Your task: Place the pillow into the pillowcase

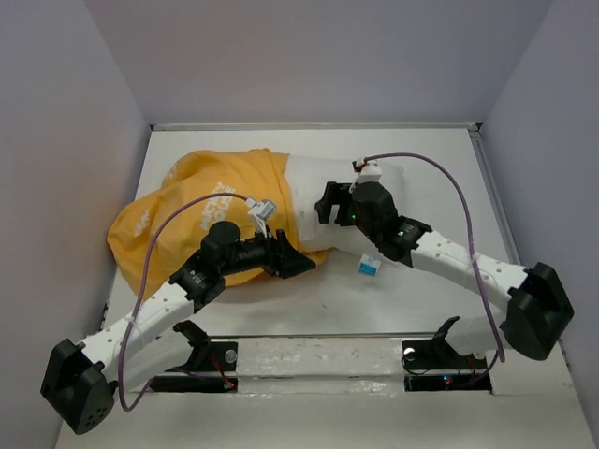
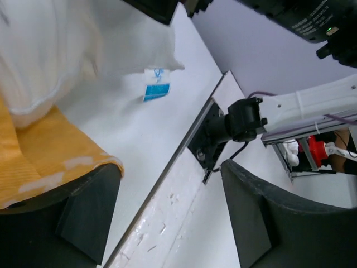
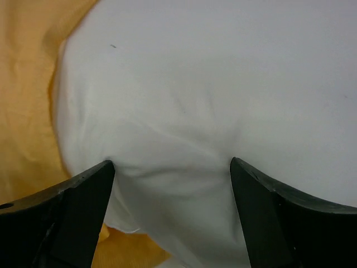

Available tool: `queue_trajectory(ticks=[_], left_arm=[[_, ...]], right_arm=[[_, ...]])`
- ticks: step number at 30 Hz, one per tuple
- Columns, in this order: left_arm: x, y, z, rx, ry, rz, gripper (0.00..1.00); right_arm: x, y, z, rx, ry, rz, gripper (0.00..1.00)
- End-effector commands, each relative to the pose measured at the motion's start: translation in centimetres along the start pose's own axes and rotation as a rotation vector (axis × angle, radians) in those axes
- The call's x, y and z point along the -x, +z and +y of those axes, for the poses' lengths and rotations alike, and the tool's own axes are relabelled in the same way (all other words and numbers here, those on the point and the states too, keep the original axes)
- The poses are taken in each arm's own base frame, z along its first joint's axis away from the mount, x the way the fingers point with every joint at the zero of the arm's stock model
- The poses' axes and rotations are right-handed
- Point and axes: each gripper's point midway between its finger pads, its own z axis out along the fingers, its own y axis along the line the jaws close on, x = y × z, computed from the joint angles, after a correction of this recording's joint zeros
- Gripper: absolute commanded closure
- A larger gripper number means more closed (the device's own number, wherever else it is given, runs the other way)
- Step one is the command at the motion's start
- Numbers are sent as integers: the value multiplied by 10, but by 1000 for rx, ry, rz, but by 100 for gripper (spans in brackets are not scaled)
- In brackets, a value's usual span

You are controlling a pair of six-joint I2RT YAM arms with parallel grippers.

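The orange-yellow pillowcase (image 1: 178,220) lies rumpled at the table's left-middle. The white pillow (image 1: 314,182) is partly inside it, and its right end sticks out of the case's mouth. Its blue-and-white tag (image 1: 369,267) rests on the table. My left gripper (image 1: 298,264) is at the case's near edge, open. In the left wrist view the orange hem (image 2: 50,162) lies over the left finger (image 2: 83,218), and the table, the near rail and a black arm mount show between the jaws (image 2: 170,206). My right gripper (image 1: 328,204) is open wide, with its fingertips above the pillow (image 3: 212,84) and nothing between them.
Grey walls close the table in at left, back and right. A pale rail (image 1: 318,351) with two black arm mounts runs along the near edge; the right mount (image 2: 231,125) shows in the left wrist view. Purple cables arc over both arms.
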Motion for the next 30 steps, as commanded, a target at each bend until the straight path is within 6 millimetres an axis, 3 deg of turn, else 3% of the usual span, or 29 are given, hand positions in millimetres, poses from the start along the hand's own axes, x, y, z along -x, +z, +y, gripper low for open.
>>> queue_trajectory(ticks=[1,3,4,5,7,8,11,12,13,14,16,17,18,21,22,23,25,26,27,28,29,30], left_arm=[[77,-17,-82,-131,188,-144,15],[102,-17,-85,-69,224,-203,15],[121,-22,-91,-16,266,-231,15],[143,-23,-76,103,269,-303,16],[168,-19,-58,249,317,-333,15],[188,-20,-25,431,306,-376,15],[203,-22,34,704,337,-353,14],[210,-24,53,792,341,-359,14],[214,-14,80,848,327,-322,13],[214,-5,90,843,327,-289,14],[212,9,127,937,322,-231,18],[219,13,131,957,339,-222,19],[219,27,144,964,340,-183,22],[219,45,164,988,364,-122,33],[220,56,173,986,368,-107,51],[222,62,176,983,372,-102,67],[225,73,180,967,371,-96,83],[236,80,171,934,382,-129,98],[237,90,163,872,385,-127,100],[243,97,154,834,389,-149,100],[245,101,148,809,395,-154,100],[246,111,131,746,411,-166,100]], right_arm=[[38,-44,-2,166,-34,47,7],[46,-44,-19,168,-51,61,7],[58,-41,-41,114,-35,49,7],[62,-37,-56,77,-21,45,7],[69,-34,-77,56,30,46,7],[76,-31,-102,-1,68,30,7],[70,-29,-150,-140,126,25,6],[63,-28,-158,-163,139,35,5],[54,-25,-161,-172,153,54,5],[40,-22,-165,-174,160,76,6],[22,-18,-164,-155,193,105,8],[7,-16,-159,-105,209,129,20],[-2,-18,-146,-29,235,153,43],[-20,-23,-132,30,242,149,88],[-28,-27,-114,77,220,162,100],[-28,-34,-101,110,205,154,100],[-39,-46,-80,145,183,166,100],[-51,-60,-62,175,152,175,100],[-55,-66,-51,198,156,178,100],[-70,-73,-51,177,146,207,100],[-88,-85,-35,210,116,249,100],[-89,-91,-34,190,124,229,100]])
